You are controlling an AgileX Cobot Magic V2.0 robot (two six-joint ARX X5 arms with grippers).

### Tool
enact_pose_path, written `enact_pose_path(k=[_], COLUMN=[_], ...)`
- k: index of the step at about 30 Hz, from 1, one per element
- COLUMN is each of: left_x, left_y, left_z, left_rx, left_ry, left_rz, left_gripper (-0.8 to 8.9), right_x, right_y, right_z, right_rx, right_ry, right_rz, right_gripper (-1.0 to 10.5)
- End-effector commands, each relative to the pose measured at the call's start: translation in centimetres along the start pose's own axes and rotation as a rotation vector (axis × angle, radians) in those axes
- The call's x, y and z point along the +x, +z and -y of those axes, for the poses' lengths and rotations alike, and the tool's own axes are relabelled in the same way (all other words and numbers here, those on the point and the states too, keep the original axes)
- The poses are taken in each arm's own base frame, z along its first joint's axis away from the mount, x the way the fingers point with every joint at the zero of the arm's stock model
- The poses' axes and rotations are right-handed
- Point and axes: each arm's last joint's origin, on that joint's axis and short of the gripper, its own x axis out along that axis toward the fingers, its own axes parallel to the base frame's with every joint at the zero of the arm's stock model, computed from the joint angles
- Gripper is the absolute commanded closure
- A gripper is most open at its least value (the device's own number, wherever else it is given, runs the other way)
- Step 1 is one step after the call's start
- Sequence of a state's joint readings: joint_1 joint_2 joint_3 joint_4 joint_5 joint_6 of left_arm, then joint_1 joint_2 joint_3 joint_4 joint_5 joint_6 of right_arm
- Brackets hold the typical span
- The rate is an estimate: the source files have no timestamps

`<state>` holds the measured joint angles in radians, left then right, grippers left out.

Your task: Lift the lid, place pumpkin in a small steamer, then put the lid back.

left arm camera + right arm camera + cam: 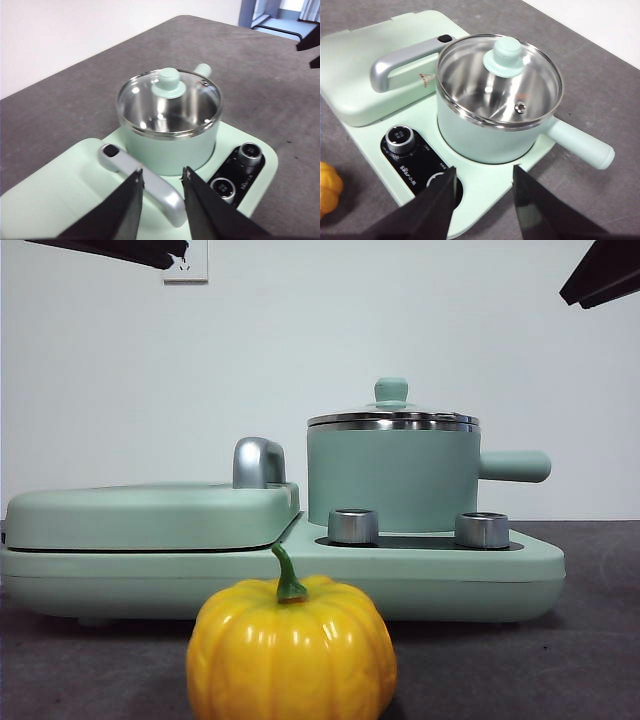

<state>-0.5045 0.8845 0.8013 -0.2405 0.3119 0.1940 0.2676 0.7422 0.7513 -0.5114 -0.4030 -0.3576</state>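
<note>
Table [600, 660]: dark grey, textured, everything sits on it.

Cooker base [300, 580]: wide mint-green unit. Flat cover [150, 515] w/ chrome handle [258, 462] on one half, black panel w/ 2 steel knobs [353, 525] on the other half, in front of the pot.

Steamer [392, 480]: mint-green pot, steel rim, stubby side handle [515, 466], upright on the base behind the knobs. Inside looks bare steel thru the glass in both wrist views.

Lid [392, 420]: glass, steel rim, green knob on top, seated flat on the steamer.

Pumpkin [291, 650]: yellow-orange, green stem, on the table in front of the base, closest to the front cam. Well apart from both grippers; only an orange edge shows in the right wrist view [329, 192], off to the side of the right fingers.

Left gripper [162, 176]: fingers [129, 200] part open, nothing between them, holding nothing. Above the cover, chrome handle just under/between the tips, steamer + lid just beyond the tips.

Right gripper [484, 172]: fingers [440, 197] open wider, empty. Above the base's front edge by the panel; one knob partly hidden behind a finger, steamer just beyond the tips, lid knob further beyond.

Front view: only 2 black arm tips at the top corners, both high above the steamer.
</note>
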Motion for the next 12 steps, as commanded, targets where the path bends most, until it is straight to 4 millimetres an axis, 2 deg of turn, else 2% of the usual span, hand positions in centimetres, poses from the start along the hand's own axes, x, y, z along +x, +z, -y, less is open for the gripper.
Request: enact_pose_path(k=[1, 5, 12], left_x=[0.5, 1.9, 6.1], left_y=[0.8, 1.1, 1.3], left_z=[0.1, 0.1, -0.2], left_rx=[0.009, 0.011, -0.022], left_ry=[-0.018, -0.022, 0.001], left_rz=[0.026, 0.059, 0.144], left_gripper=[6.79, 5.91, 5.93], right_x=[-0.1, -0.1, -0.1], right_y=[0.5, 0.5, 0.5], right_z=[0.0, 0.0, 0.0], right_rx=[0.011, 0.028, 0.028], right_ry=[0.013, 0.014, 0.014], right_rz=[0.021, 0.021, 0.021], right_gripper=[7.6, 7.7, 7.7])
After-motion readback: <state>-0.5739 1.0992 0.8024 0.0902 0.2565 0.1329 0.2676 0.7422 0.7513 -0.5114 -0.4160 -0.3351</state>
